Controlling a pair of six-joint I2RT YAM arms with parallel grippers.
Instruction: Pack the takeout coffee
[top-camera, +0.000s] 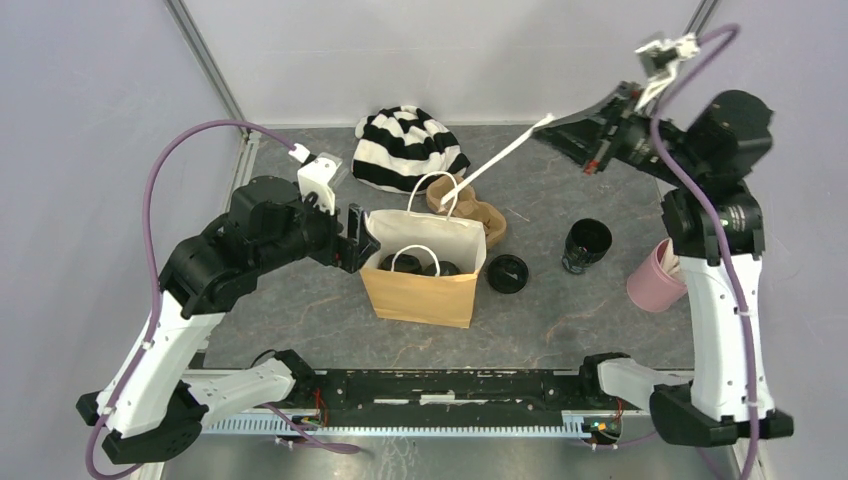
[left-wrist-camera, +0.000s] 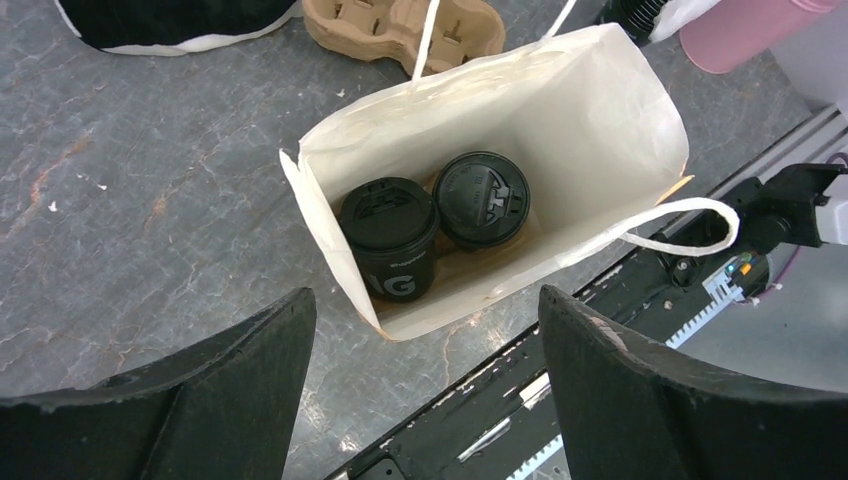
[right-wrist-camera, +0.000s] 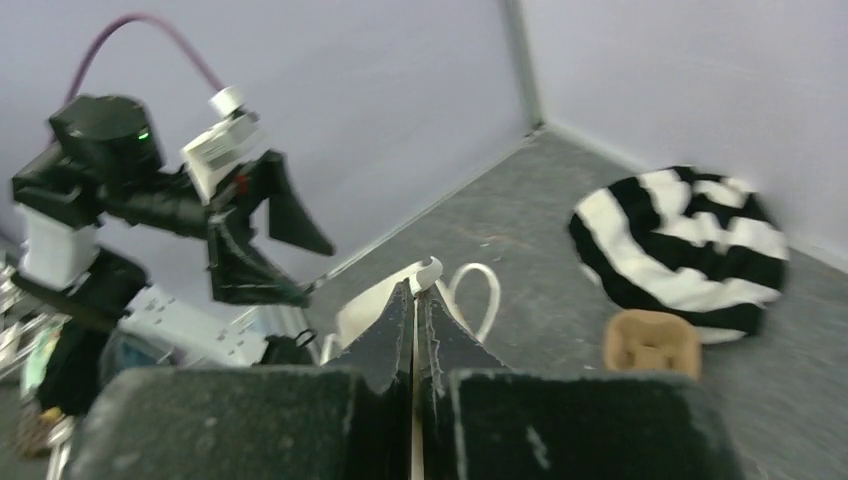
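Observation:
Two black takeout coffee cups with flat black lids (left-wrist-camera: 390, 235) (left-wrist-camera: 482, 198) stand side by side inside the open brown paper bag (top-camera: 425, 290), white-lined (left-wrist-camera: 610, 110). My left gripper (left-wrist-camera: 425, 292) hovers open above the bag's left rim, nothing between its fingers (top-camera: 355, 238). My right gripper (top-camera: 545, 132) is raised at the back right. It is shut on a long white straw. In the right wrist view the straw pokes out past the shut gripper (right-wrist-camera: 415, 288).
A brown cardboard carrier (top-camera: 482, 215) lies behind the bag, with a black-and-white striped hat (top-camera: 408, 147) beyond it. Right of the bag are a loose black lid (top-camera: 507, 273), an open black cup (top-camera: 586, 243) and a pink cup (top-camera: 655, 275).

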